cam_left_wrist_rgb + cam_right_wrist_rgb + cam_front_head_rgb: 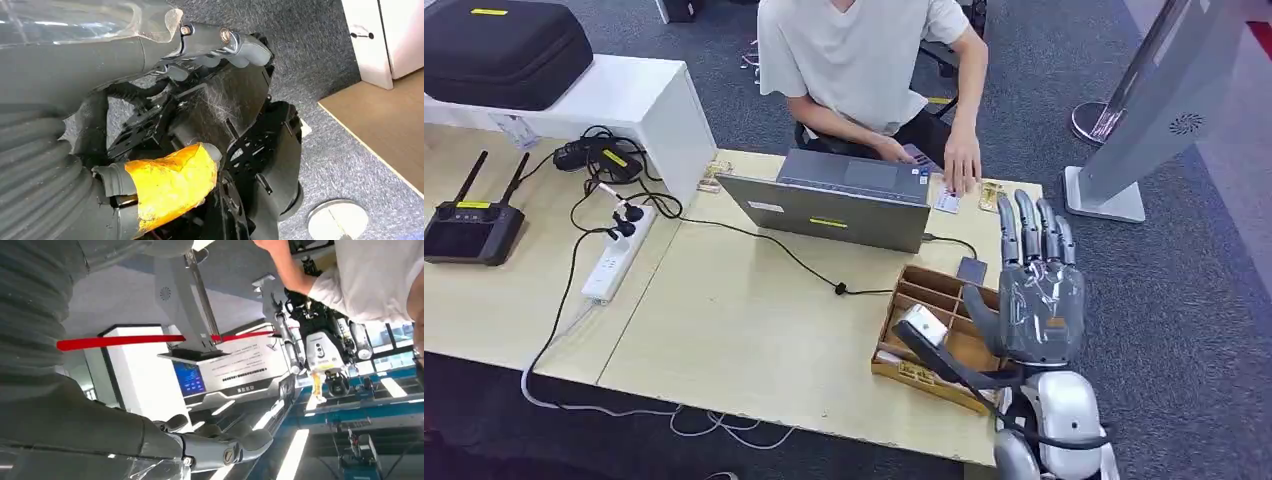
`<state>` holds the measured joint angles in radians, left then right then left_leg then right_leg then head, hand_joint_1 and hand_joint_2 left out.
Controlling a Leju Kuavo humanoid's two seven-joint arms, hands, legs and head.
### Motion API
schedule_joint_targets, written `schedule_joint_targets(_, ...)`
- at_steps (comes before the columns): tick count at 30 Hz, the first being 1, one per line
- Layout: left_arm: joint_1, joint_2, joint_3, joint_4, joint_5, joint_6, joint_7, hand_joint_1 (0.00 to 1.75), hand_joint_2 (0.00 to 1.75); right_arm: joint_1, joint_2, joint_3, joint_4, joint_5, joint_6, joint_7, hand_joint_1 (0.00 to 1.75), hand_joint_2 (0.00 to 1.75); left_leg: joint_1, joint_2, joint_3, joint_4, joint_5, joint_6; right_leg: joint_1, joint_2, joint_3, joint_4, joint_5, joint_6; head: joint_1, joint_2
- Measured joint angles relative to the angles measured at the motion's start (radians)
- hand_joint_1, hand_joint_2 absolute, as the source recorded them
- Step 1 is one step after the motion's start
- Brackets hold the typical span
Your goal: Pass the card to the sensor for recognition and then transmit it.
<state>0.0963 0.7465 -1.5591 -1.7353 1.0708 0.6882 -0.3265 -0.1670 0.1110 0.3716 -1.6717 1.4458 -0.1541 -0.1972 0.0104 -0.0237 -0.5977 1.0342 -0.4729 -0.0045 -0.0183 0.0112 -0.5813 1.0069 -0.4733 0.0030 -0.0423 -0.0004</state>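
At a wooden table, a seated person is pressing the card flat beside a laptop, while the robot's right hand is empty, fingers outstretched.

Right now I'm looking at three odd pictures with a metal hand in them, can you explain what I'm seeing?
This is a humanoid robot. The wide picture comes from its head, looking down at a wooden table. Its right hand is raised, fingers straight, holding nothing. On the table: a laptop, a power strip, a divided wooden box. A seated person presses a card to the table. The other pictures come from wrist cameras, turned oddly. The left hand hangs over grey carpet, holding nothing.
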Motion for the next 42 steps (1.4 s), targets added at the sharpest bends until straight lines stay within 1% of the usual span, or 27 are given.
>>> schedule_joint_targets(2, 0.001, 0.001, 0.0, -0.005, 0.005, 0.0, -0.002, 0.0, 1.75, 0.009, -0.009, -0.001, -0.019, -0.001, -0.002, -0.001, 0.0, 1.75, 0.0, 0.0, 0.001, 0.0, 0.0, 0.0, 0.0, 0.0, 0.0, 0.0, 0.0, 0.0, 0.0, 0.0)
schedule_joint_targets(5, 0.013, 0.011, 0.0, -0.019, 0.022, 0.003, -0.025, 0.0, 1.75, 0.065, -0.034, -0.006, -0.068, -0.022, -0.03, -0.024, 0.0, 1.75, 0.001, -0.001, 0.001, 0.0, 0.0, 0.0, 0.0, -0.001, 0.001, 0.0, 0.0, 0.0, 0.0, 0.0)
schedule_joint_targets(9, 0.041, 0.046, -0.003, -0.049, 0.058, 0.003, -0.098, 0.0, 1.75, 0.19, -0.091, -0.011, -0.162, -0.066, -0.094, -0.077, 0.0, 1.75, 0.001, -0.001, 0.0, 0.0, -0.001, 0.0, 0.0, -0.001, 0.001, 0.0, -0.001, 0.0, 0.0, 0.0)
schedule_joint_targets(11, 0.051, 0.067, -0.006, -0.063, 0.069, 0.003, -0.121, 0.0, 1.75, 0.255, -0.116, -0.011, -0.191, -0.074, -0.117, -0.091, 0.0, 1.75, 0.0, -0.001, 0.0, 0.0, -0.002, 0.001, 0.0, -0.001, 0.001, 0.0, -0.003, 0.0, 0.0, 0.0)
schedule_joint_targets(14, 0.06, 0.084, -0.008, -0.079, 0.077, 0.003, -0.135, 0.0, 1.75, 0.328, -0.14, -0.008, -0.205, -0.081, -0.14, -0.095, 0.0, 1.75, 0.0, -0.001, 0.0, 0.0, -0.003, 0.001, 0.0, -0.001, 0.001, 0.0, -0.004, -0.001, 0.0, 0.0)
schedule_joint_targets(16, 0.06, 0.093, -0.009, -0.085, 0.081, 0.003, -0.14, 0.0, 1.75, 0.365, -0.151, 0.005, -0.203, -0.095, -0.143, -0.094, 0.0, 1.75, 0.0, -0.001, 0.0, 0.0, -0.003, 0.001, 0.0, -0.001, 0.001, 0.0, -0.004, 0.0, 0.0, 0.0)
schedule_joint_targets(20, 0.06, 0.1, -0.009, -0.093, 0.084, 0.003, -0.144, 0.0, 1.75, 0.411, -0.169, 0.053, -0.168, -0.114, -0.143, -0.08, 0.0, 1.75, 0.0, -0.001, 0.0, 0.0, -0.003, 0.001, 0.0, -0.001, 0.001, 0.0, -0.004, 0.0, 0.0, 0.0)
schedule_joint_targets(22, 0.059, 0.102, -0.009, -0.098, 0.083, 0.003, -0.144, 0.0, 1.75, 0.418, -0.175, 0.077, -0.144, -0.127, -0.143, -0.067, 0.0, 1.75, 0.0, 0.0, 0.0, 0.0, -0.003, 0.001, 0.0, -0.001, 0.001, 0.0, -0.004, 0.0, 0.0, 0.0)
schedule_joint_targets(27, 0.058, 0.105, -0.009, -0.1, 0.078, 0.003, -0.143, 0.0, 1.75, 0.417, -0.197, 0.168, -0.05, -0.168, -0.156, -0.005, 0.0, 1.75, 0.0, 0.0, 0.001, 0.0, -0.003, 0.001, 0.0, -0.001, 0.002, 0.0, -0.004, 0.0, 0.0, 0.0)
schedule_joint_targets(30, 0.058, 0.106, -0.009, -0.106, 0.076, 0.003, -0.14, 0.0, 1.75, 0.415, -0.206, 0.213, -0.001, -0.174, -0.163, 0.009, 0.0, 1.75, 0.0, 0.0, 0.001, 0.0, -0.003, 0.001, 0.0, -0.001, 0.002, 0.0, -0.004, 0.0, 0.0, 0.0)
schedule_joint_targets(39, 0.052, 0.107, -0.009, -0.112, 0.06, 0.003, -0.123, 0.0, 1.75, 0.36, -0.216, 0.269, 0.107, -0.21, -0.187, 0.042, 0.0, 1.75, 0.0, 0.0, 0.001, 0.0, -0.003, 0.001, 0.0, -0.001, 0.002, 0.0, -0.004, 0.0, 0.0, 0.0)
schedule_joint_targets(42, 0.046, 0.107, -0.009, -0.112, 0.054, 0.003, -0.113, 0.0, 1.75, 0.343, -0.215, 0.279, 0.133, -0.211, -0.192, 0.042, 0.0, 1.75, 0.0, 0.0, 0.001, 0.0, -0.003, 0.001, 0.0, -0.001, 0.002, 0.0, -0.004, 0.0, 0.0, 0.0)
